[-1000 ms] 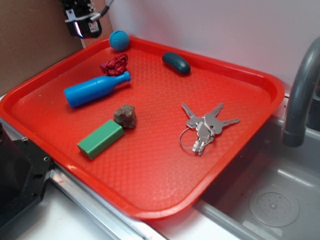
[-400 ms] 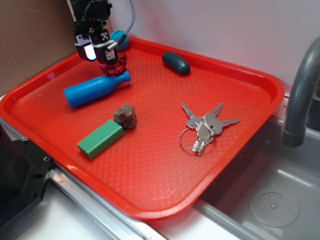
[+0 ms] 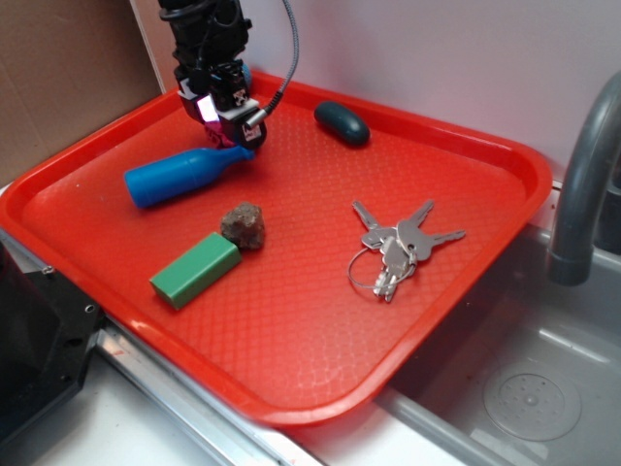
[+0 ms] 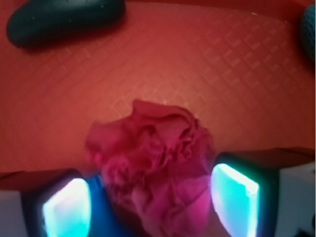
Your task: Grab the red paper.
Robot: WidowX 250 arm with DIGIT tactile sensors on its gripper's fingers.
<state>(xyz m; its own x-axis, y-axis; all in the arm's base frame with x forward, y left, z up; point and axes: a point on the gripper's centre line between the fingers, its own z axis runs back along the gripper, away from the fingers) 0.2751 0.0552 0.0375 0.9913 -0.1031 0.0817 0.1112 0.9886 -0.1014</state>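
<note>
The red paper (image 4: 153,148), a dark red crumpled wad, lies on the red tray (image 4: 207,59) right between my fingers in the wrist view. My gripper (image 4: 150,202) is open. The glowing left pad (image 4: 66,207) stands a little apart from the wad, with a strip of the blue bottle (image 4: 98,195) showing in the gap; the right pad (image 4: 234,197) is close beside the wad. In the exterior view the gripper (image 3: 228,124) is down at the tray's far left, just above the bottle's neck, and it hides nearly all of the paper.
A blue bottle (image 3: 179,173) lies beside the gripper. A dark oval object (image 3: 342,122) sits at the back, with a brown rock (image 3: 244,224), green block (image 3: 194,269) and keys (image 3: 396,248) nearer. A teal ball (image 4: 310,24) sits close by. Right: faucet (image 3: 582,184).
The gripper came down from the tray's back left corner and moved right over the red paper, which now sits between its open fingers.
</note>
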